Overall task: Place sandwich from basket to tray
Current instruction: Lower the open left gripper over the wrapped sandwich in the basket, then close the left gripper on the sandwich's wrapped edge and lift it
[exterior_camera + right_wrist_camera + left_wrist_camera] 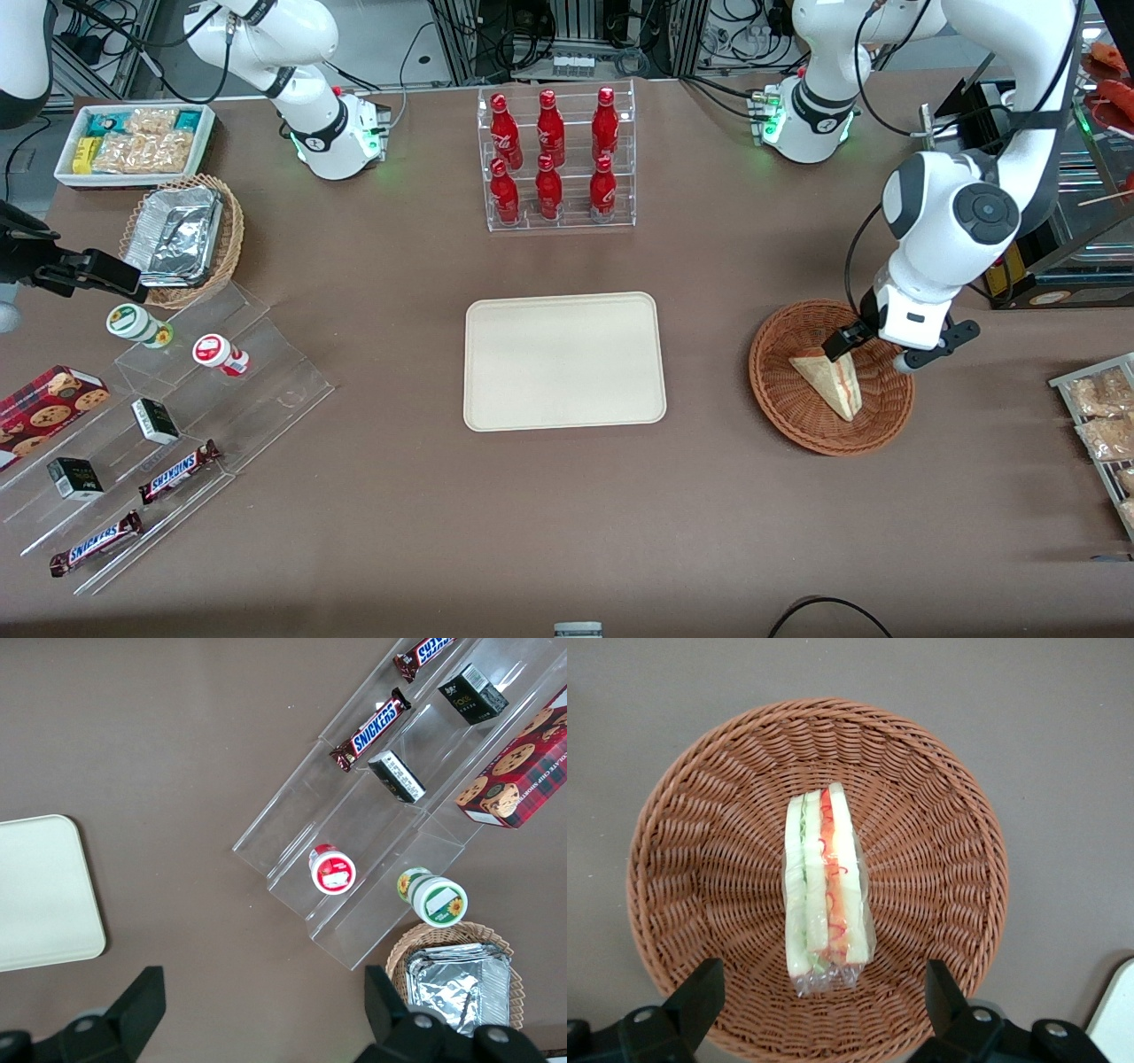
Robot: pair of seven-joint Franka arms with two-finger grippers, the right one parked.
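Note:
The sandwich [833, 381] is a wrapped wedge of pale bread with a red-orange filling, lying in the round reddish-brown wicker basket [780, 399]. My left gripper [873, 354] hangs open well above the basket, over the edge of the sandwich farther from the front camera. In the left wrist view the gripper [822, 983] has its black fingertips spread wider than the sandwich [824, 886], with the end of the sandwich and the woven floor of the basket [700, 859] between them. The cream tray [564, 361] lies bare at mid-table, beside the basket toward the parked arm's end.
A clear rack of red bottles [560, 159] stands farther from the front camera than the tray. Toward the parked arm's end are a tan wicker basket with foil trays [182, 239], a white snack box [133, 142] and an acrylic stepped stand [177, 416]. Snack packets [1103, 425] lie at the working arm's end.

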